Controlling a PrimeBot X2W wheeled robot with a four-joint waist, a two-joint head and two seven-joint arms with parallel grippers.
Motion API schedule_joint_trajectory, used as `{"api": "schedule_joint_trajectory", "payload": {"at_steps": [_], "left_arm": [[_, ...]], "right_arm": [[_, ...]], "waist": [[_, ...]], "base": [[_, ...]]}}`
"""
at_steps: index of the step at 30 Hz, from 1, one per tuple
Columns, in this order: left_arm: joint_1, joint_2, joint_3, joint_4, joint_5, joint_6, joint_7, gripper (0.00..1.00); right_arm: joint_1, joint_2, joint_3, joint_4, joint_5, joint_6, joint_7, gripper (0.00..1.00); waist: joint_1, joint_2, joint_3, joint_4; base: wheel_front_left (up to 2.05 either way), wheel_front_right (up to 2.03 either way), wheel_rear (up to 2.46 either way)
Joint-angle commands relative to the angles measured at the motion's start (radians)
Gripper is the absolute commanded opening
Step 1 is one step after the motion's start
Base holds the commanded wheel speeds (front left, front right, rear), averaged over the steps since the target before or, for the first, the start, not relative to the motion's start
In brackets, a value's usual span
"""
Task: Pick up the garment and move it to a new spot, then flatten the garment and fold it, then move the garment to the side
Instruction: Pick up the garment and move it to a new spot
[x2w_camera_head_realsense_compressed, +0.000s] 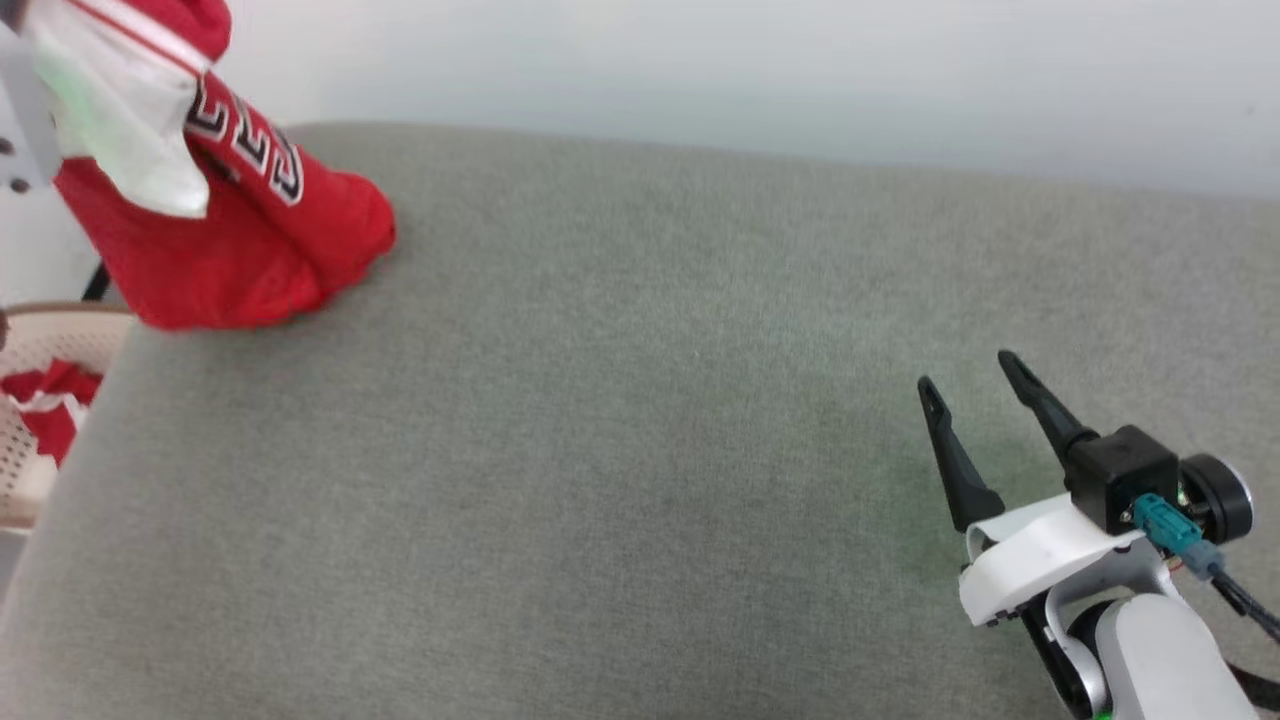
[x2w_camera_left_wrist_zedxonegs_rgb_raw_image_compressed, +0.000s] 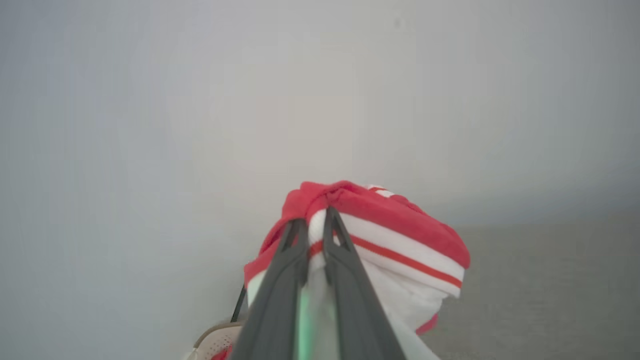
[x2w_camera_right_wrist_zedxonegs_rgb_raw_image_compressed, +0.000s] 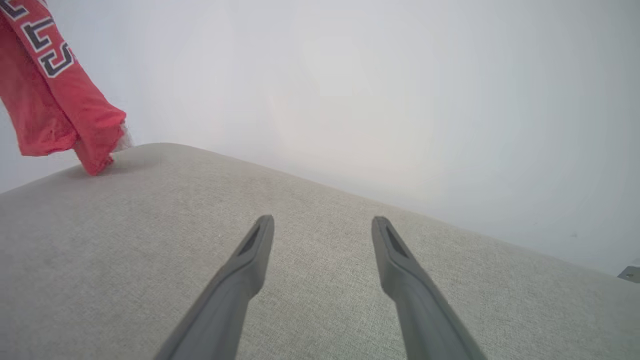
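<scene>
The red garment (x2w_camera_head_realsense_compressed: 215, 240) hangs bunched at the far left corner of the grey cushioned surface (x2w_camera_head_realsense_compressed: 620, 420), white sleeve and block letters showing, its lower end touching the fabric. In the left wrist view my left gripper (x2w_camera_left_wrist_zedxonegs_rgb_raw_image_compressed: 314, 225) is shut on the garment (x2w_camera_left_wrist_zedxonegs_rgb_raw_image_compressed: 400, 250) at its red-and-white striped trim. The right wrist view shows the garment (x2w_camera_right_wrist_zedxonegs_rgb_raw_image_compressed: 55, 105) dangling at upper left, its tip brushing the surface. My right gripper (x2w_camera_head_realsense_compressed: 965, 372) hovers open over the near right part of the surface, far from the garment; in its own view my right gripper (x2w_camera_right_wrist_zedxonegs_rgb_raw_image_compressed: 322, 224) holds nothing.
A beige perforated basket (x2w_camera_head_realsense_compressed: 30, 400) with a small red-and-white cloth (x2w_camera_head_realsense_compressed: 50, 405) stands off the surface's left edge. A pale wall (x2w_camera_head_realsense_compressed: 760, 70) runs behind the far edge. The surface's left edge drops away beside the basket.
</scene>
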Motion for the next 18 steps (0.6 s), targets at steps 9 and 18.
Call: {"api": "schedule_joint_trajectory", "payload": {"at_steps": [9,18], "left_arm": [[0.027,0.037,0.008,-0.212,-0.026,0.034,0.099,0.00],[0.083,0.042,0.015,-0.425,-0.097,0.072,0.217,0.00]], "right_arm": [[0.032,0.020,-0.045,0.000,-0.009,0.000,-0.018,1.00],[0.049,0.011,-0.129,-0.011,-0.036,0.000,-0.029,1.00]], "waist": [[0.0000,-0.0001,-0.109,-0.026],[0.0000,-0.0001,-0.101,-0.124]], "base": [[0.00,0.00,0.00],[0.00,0.00,0.00]]}}
